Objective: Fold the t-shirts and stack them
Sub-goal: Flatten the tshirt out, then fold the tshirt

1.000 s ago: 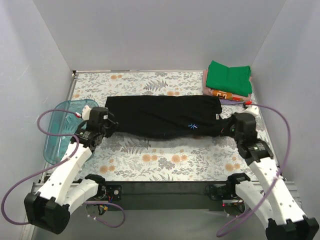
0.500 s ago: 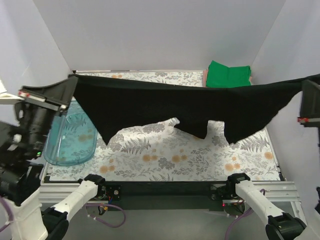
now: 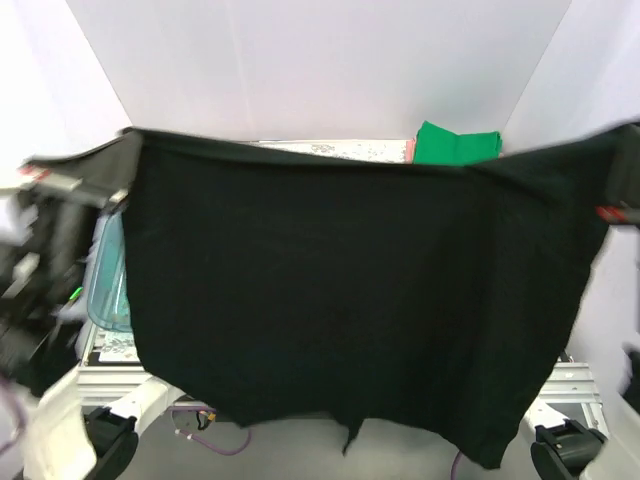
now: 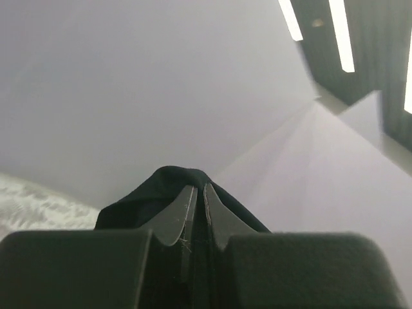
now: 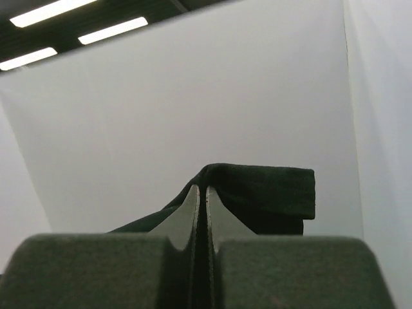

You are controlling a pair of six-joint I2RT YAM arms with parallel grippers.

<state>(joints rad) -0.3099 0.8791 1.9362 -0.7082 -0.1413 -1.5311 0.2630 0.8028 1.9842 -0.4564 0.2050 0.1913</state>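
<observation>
- The left claw (image 4: 196,190) is clenched on a bunched bit of the black shirt (image 3: 330,300), pinched between its tips.
- The right claw (image 5: 201,190) is clamped the same way on another edge.
- Between them the shirt hangs spread like a curtain across the middle of the top view, hiding most of the table (image 3: 330,148).
- A green shirt (image 3: 455,143) lies folded at upper right; anything under it is hidden.
- A tray (image 3: 105,290) peeks out at left.
- To my eye the black one is not yet folded: laying flat, folding and stacking are left.
</observation>
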